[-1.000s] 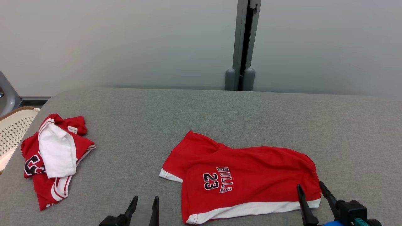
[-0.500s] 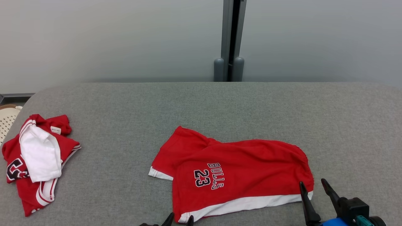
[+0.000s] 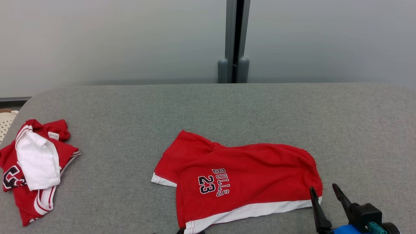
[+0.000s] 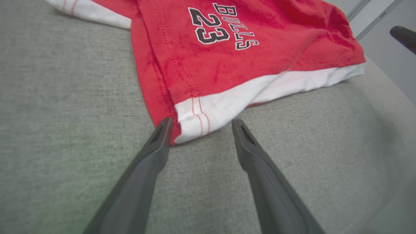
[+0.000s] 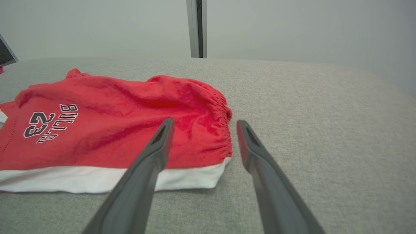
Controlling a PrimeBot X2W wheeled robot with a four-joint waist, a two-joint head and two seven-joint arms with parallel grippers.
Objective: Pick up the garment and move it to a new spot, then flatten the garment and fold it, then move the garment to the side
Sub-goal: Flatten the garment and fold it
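Left pincer (image 4: 201, 121) spread, now reaching garment (image 4: 211, 68) hem corner

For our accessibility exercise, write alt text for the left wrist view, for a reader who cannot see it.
The open left gripper flanks the white-hemmed corner of red shorts printed BULLS 23, lying on a grey fabric surface.

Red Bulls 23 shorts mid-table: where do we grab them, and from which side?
Grip the shorts by the two ends of the white band on the near edge, coming in low from the robot's side. That edge lies straight, with both corners free on the table. The open left claw and right claw point at those corners.
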